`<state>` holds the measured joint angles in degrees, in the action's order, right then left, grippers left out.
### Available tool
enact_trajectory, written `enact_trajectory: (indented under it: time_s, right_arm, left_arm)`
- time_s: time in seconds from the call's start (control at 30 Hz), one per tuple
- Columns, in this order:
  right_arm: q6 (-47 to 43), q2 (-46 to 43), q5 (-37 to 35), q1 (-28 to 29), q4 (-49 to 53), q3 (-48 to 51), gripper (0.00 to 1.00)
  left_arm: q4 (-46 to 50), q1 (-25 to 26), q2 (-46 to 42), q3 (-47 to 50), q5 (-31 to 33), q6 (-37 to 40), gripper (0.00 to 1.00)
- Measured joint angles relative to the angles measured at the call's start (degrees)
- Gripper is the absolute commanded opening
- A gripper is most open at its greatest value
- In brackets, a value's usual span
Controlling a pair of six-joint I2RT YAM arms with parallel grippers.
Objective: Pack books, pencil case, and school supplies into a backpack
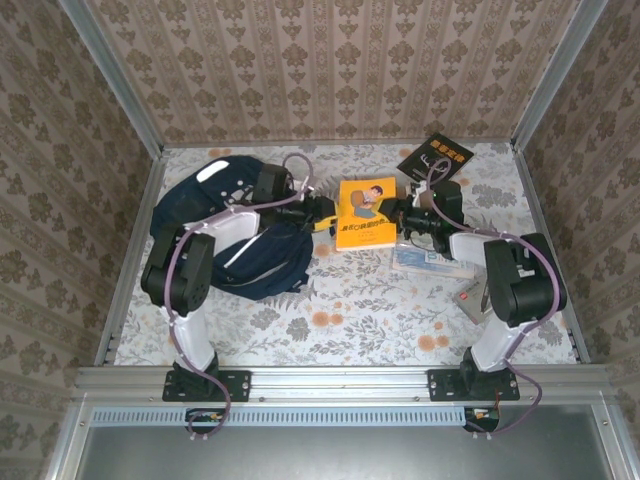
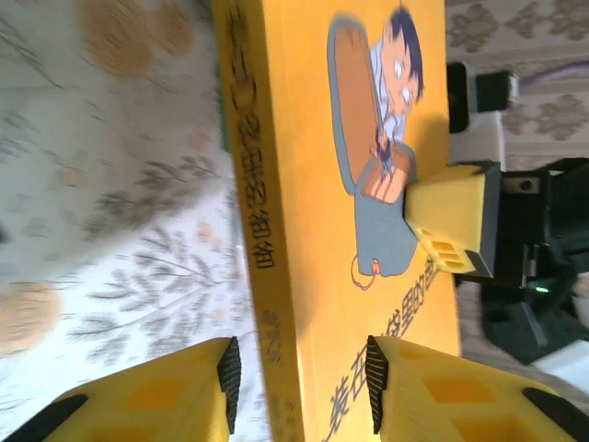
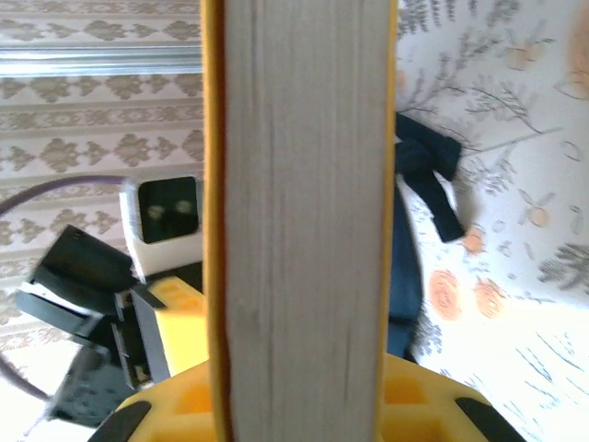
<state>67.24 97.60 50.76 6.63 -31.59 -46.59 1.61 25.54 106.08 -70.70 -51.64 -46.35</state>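
Note:
The yellow-orange book with the cartoon figure (image 1: pixel 365 213) is in the middle of the table, to the right of the navy backpack (image 1: pixel 235 240). My right gripper (image 1: pixel 400 216) is shut on its right edge; in the right wrist view the book's white page edge (image 3: pixel 304 230) sits between the yellow fingers of that gripper (image 3: pixel 302 410). My left gripper (image 1: pixel 322 215) is at the spine side. Its jaws (image 2: pixel 299 373) stand open astride the spine (image 2: pixel 262 230), both pads clear of the book. The right gripper's finger (image 2: pixel 451 216) rests on the cover's far edge.
A black book with orange lettering (image 1: pixel 436 157) lies at the back right. A clear light-blue pack (image 1: pixel 428 262) and a small case (image 1: pixel 470 298) lie under and beside the right arm. Patterned walls enclose the table on three sides. The backpack's dark fabric (image 3: pixel 407 276) lies beyond the book.

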Motion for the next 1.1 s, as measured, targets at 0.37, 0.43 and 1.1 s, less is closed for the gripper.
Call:
enact_trajectory:
  time_s: [0.37,0.43,1.1]
  right_arm:
    - [-8.85,-4.24,-3.63,0.37,12.90,-0.07,0.00]
    - [-9.05,-4.24,-3.80,0.44,13.42,-0.07,0.00]
    - [-8.92,-4.24,-3.80,1.29,13.49,0.24,0.00]
  left_arm:
    - [32.50,-2.93,-9.01,-5.88,28.65,27.50,0.44]
    - [35.80,-2.08,-8.66,-5.88,33.00,30.58,0.44]
    - [44.52,7.96,-0.13,-5.88,67.21,45.33,0.25]
